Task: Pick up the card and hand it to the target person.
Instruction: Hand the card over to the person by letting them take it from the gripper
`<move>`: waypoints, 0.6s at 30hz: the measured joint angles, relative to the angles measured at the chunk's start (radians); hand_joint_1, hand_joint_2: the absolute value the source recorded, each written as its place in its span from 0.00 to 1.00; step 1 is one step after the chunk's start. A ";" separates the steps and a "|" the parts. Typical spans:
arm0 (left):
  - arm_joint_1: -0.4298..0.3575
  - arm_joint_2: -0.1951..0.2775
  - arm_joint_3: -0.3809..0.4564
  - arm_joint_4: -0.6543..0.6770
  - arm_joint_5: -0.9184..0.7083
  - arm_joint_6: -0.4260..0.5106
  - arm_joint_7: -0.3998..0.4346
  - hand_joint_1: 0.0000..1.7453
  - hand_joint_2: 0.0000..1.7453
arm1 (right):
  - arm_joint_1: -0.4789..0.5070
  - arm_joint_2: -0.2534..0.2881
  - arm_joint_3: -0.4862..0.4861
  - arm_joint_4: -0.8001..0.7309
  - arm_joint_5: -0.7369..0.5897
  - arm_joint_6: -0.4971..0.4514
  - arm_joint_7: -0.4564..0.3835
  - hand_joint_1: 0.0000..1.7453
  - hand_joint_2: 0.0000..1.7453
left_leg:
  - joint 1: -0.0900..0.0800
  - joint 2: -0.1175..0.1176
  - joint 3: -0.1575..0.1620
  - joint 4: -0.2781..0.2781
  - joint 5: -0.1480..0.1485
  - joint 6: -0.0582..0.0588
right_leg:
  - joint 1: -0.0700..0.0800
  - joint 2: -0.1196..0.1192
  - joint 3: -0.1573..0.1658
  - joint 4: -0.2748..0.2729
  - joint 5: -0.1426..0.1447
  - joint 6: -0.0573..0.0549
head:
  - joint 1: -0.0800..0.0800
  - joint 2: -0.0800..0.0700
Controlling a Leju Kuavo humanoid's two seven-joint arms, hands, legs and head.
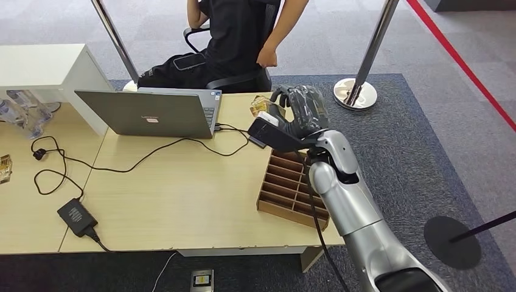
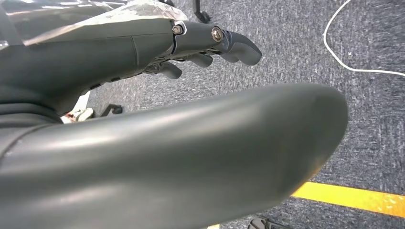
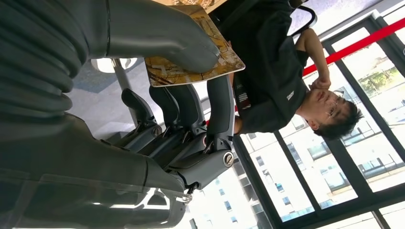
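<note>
Right wrist view shows my right hand (image 3: 157, 90) pinching the card (image 3: 193, 47) between thumb and fingers, raised toward the seated person (image 1: 234, 42). I judge that shallow pinch could let it slip. My left hand (image 2: 143, 52) hangs empty, fingers apart. Laptop (image 1: 149, 112) and wooden organiser (image 1: 286, 185) sit on the surface (image 1: 182, 194); grey carpet around.

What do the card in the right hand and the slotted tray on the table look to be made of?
Card: stiff, glossy printed sheet, likely plastic or coated cardboard; it stays flat while pinched by the right hand. Tray: brown cardboard or thin wood, matte, with plain cut dividers.
</note>
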 joint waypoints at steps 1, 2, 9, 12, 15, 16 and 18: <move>0.000 0.000 -0.002 0.000 -0.001 0.000 0.001 0.00 0.00 | -0.009 0.007 0.000 0.013 0.003 -0.001 0.000 0.85 1.00 | 0.000 0.000 0.000 0.000 0.000 0.000 | 0.000 0.000 0.000 0.000 0.000 0.000 | 0.000 0.000; 0.000 0.001 -0.004 0.000 -0.002 0.000 0.002 0.00 0.00 | -0.018 0.013 0.000 0.026 0.007 -0.002 0.001 0.86 1.00 | 0.000 0.000 0.000 0.000 0.000 0.000 | 0.000 0.000 0.000 0.000 0.000 0.000 | 0.000 0.000; -0.002 0.002 -0.009 0.000 -0.012 0.001 0.007 0.00 0.00 | -0.074 0.057 0.000 0.109 0.048 -0.008 0.032 0.86 1.00 | 0.000 0.000 0.000 0.000 0.000 0.000 | 0.000 0.000 0.000 0.000 0.000 0.000 | 0.000 0.000; -0.002 0.002 -0.011 0.000 -0.013 0.001 0.007 0.00 0.00 | -0.088 0.067 0.000 0.132 0.049 -0.008 0.035 0.85 1.00 | 0.000 0.000 0.000 0.000 0.000 0.000 | 0.000 0.000 0.000 0.000 0.000 0.000 | 0.000 0.000; -0.003 0.002 -0.013 0.000 -0.016 0.001 0.012 0.00 0.00 | -0.096 0.076 0.000 0.154 0.049 -0.001 0.037 0.86 1.00 | 0.000 0.000 0.000 0.000 0.000 0.000 | 0.000 0.000 0.000 0.000 0.000 0.000 | 0.000 0.000; -0.003 0.002 -0.013 0.000 -0.017 0.001 0.014 0.00 0.00 | -0.098 0.079 0.000 0.161 0.049 0.003 0.039 0.86 1.00 | 0.000 0.000 0.000 0.000 0.000 0.000 | 0.000 0.000 0.000 0.000 0.000 0.000 | 0.000 0.000; -0.003 0.002 -0.013 0.000 -0.018 0.001 0.017 0.00 0.00 | -0.101 0.085 0.000 0.177 0.050 0.008 0.042 0.87 1.00 | 0.000 0.000 0.000 0.000 0.000 0.000 | 0.000 0.000 0.000 0.000 0.000 0.000 | 0.000 0.000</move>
